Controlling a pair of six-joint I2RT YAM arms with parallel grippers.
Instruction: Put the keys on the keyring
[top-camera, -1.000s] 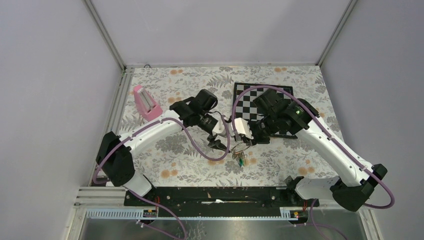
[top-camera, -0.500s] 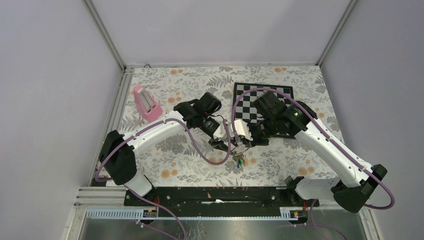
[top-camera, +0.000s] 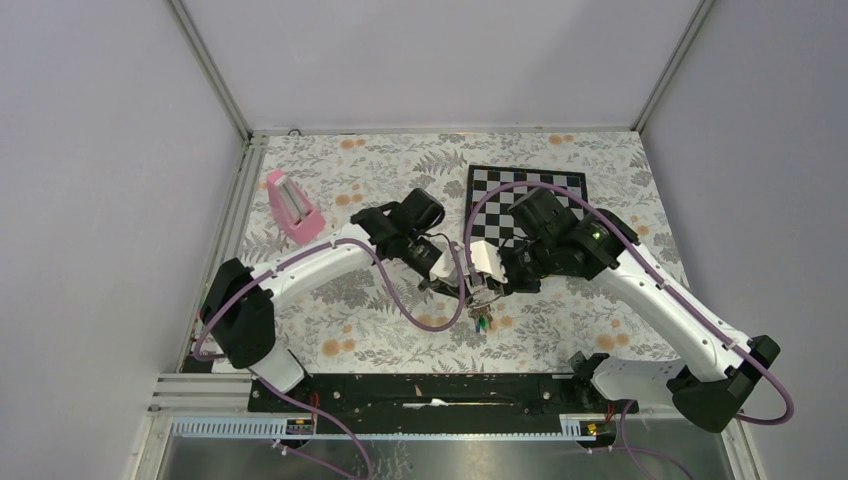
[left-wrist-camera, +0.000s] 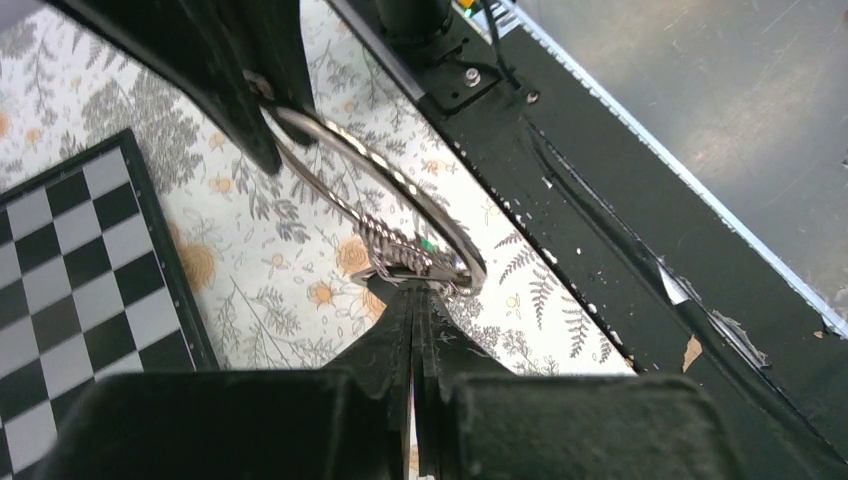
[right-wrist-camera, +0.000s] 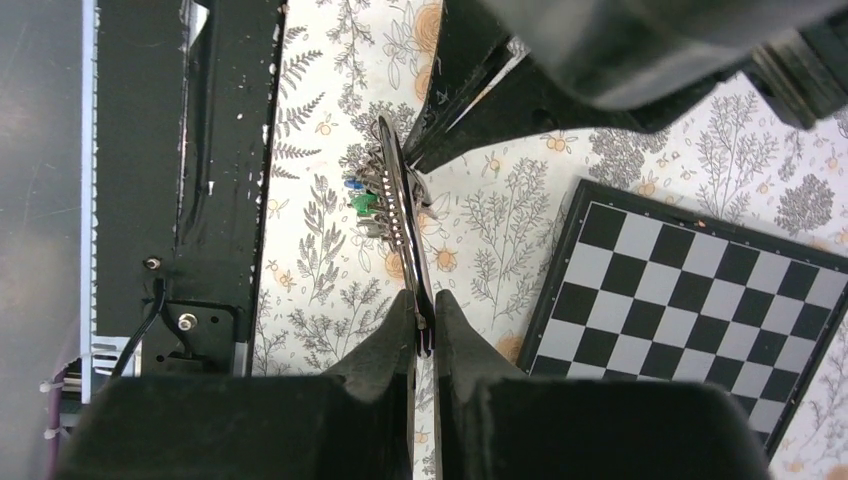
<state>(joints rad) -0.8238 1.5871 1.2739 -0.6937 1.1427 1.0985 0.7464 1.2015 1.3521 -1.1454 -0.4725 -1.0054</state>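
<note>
Two grippers, one keyring – held between them over the floral tablecloth, just in front of the chessboard.

The left gripper has its fingers pressed together on the rim of the large silver ring. The right gripper is clamped the same way on the far side of that ring, which its own wrist camera sees edge-on. A green tag and a blue tag bunch against the ring with a cluster of small metal pieces. The keys cannot be picked out within that cluster – it is too small and tangled to tell. A pink holder stands well apart, near the left edge of the table.
</note>
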